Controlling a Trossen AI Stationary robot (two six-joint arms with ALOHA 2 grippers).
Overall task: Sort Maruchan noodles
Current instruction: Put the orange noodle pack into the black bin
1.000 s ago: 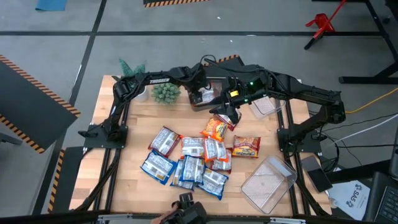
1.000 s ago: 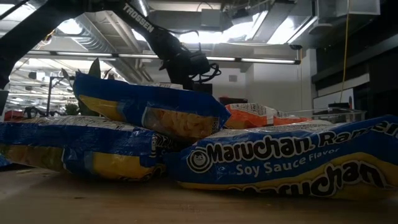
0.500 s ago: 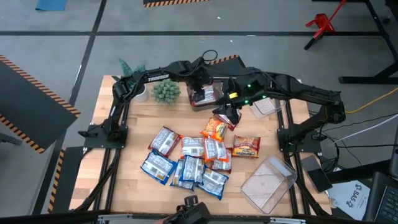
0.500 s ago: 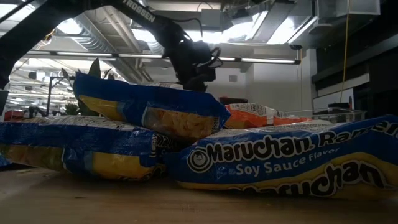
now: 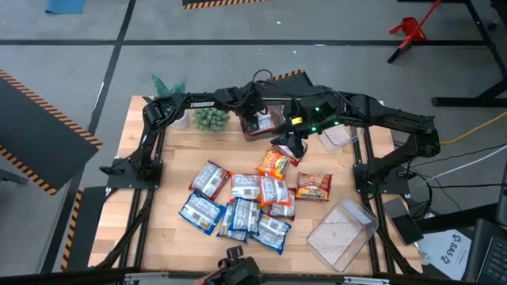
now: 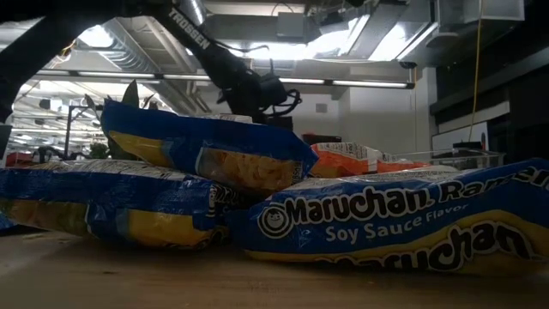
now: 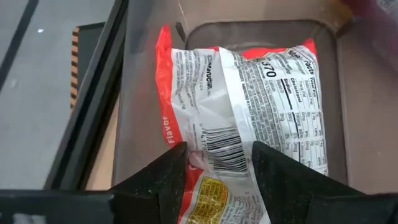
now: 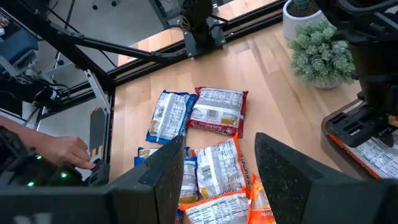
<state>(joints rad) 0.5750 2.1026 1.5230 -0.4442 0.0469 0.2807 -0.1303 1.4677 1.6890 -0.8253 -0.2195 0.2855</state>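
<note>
Bright overhead light; low view backlit, dim.

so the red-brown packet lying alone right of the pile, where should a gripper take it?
The red-brown packet lies flat and apart from the pile, so its short edges are free. I'd come straight down and pinch a crimped end seam, probably the edge facing the empty clear bin. The flat face gives the fingers nothing to close on.

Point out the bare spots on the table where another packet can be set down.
Bare wood lies along the left side of the table, between the potted plant and the noodle pile. Less lies between the red-brown packet and the empty bin. The middle is crowded.
</note>
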